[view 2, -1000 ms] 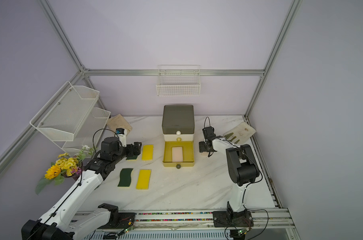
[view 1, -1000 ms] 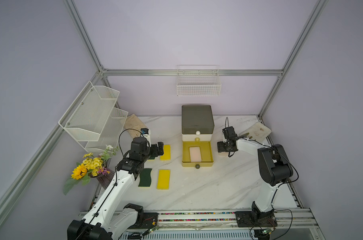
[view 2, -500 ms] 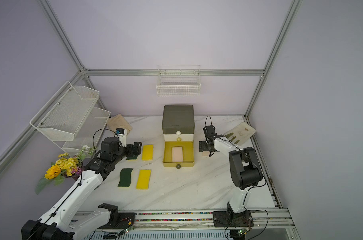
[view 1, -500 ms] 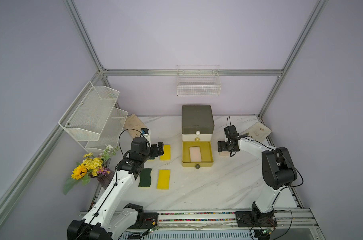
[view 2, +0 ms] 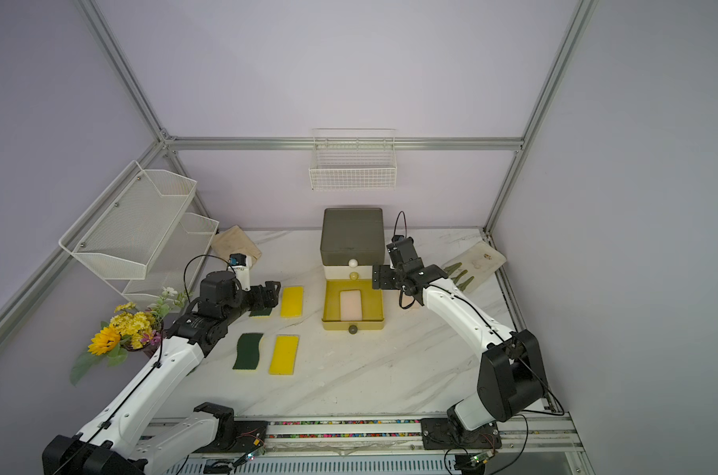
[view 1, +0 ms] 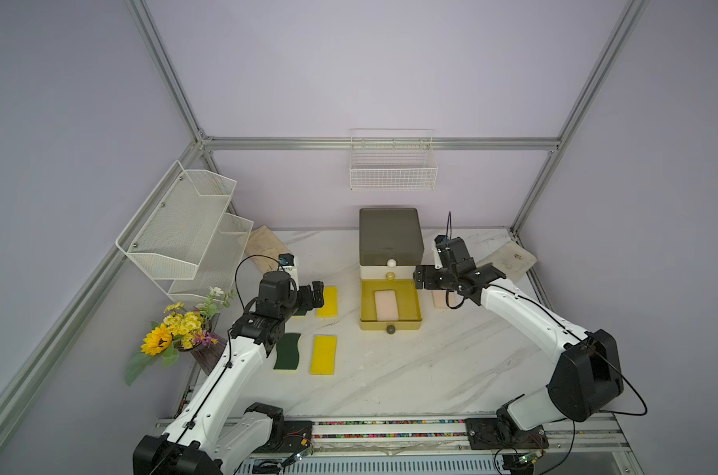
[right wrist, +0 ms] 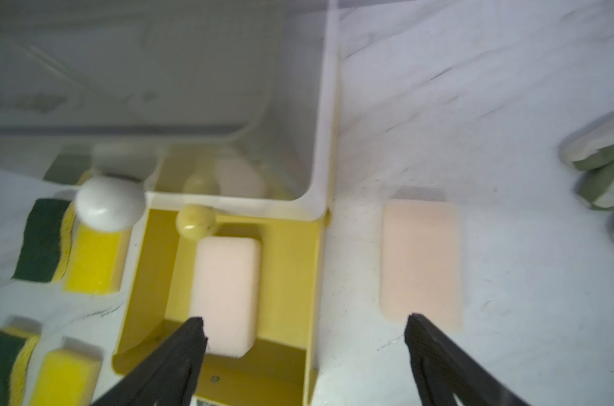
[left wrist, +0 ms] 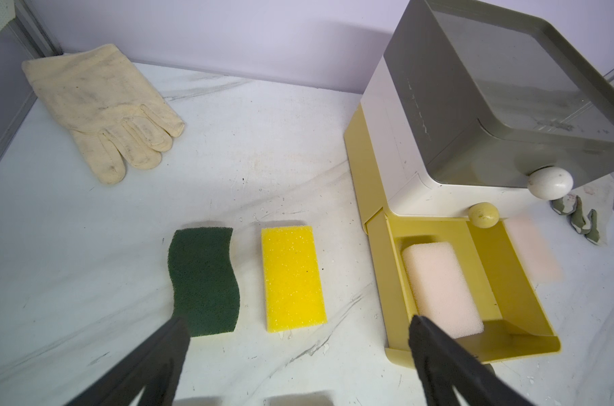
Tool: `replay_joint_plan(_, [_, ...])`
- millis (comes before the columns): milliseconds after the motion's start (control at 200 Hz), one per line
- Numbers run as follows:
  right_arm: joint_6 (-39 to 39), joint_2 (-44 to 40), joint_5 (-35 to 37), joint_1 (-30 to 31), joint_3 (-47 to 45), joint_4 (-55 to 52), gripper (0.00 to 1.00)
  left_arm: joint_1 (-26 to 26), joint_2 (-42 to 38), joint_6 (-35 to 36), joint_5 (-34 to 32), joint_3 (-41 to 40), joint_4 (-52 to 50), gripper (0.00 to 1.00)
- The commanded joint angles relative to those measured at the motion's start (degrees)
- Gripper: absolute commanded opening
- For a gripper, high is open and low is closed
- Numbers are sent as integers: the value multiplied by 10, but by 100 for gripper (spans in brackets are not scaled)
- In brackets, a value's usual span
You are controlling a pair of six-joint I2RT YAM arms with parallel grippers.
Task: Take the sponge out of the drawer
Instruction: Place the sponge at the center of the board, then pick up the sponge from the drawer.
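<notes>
Pink sponge [right wrist: 421,260] freed beside drawer [right wrist: 150,274]; right gripper [right wrist: 303,325] has opened wider, holding nothing.

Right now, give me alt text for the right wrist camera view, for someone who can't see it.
A pale pink sponge lies in the open yellow drawer; a matching sponge lies flat on the marble table beside it. The right end effector hovers above, open and empty. Yellow and green sponges sit past the drawer.
</notes>
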Motion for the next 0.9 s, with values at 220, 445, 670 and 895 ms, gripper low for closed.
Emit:
replay_joint_plan(220, [57,87,53,105,42,-32,97,3,-5,9,9,3,13,100])
replay_joint_plan(445, [87,159,71,135,69,-31,97,3,-6,8,9,3,13,100])
replay_joint_plan(670, [98,210,71,142,91,-39,97,3,-6,9,11,2,13,100])
replay_joint_plan(895, [109,238,66,143,97,-33,98,3,-5,8,13,4,12,100])
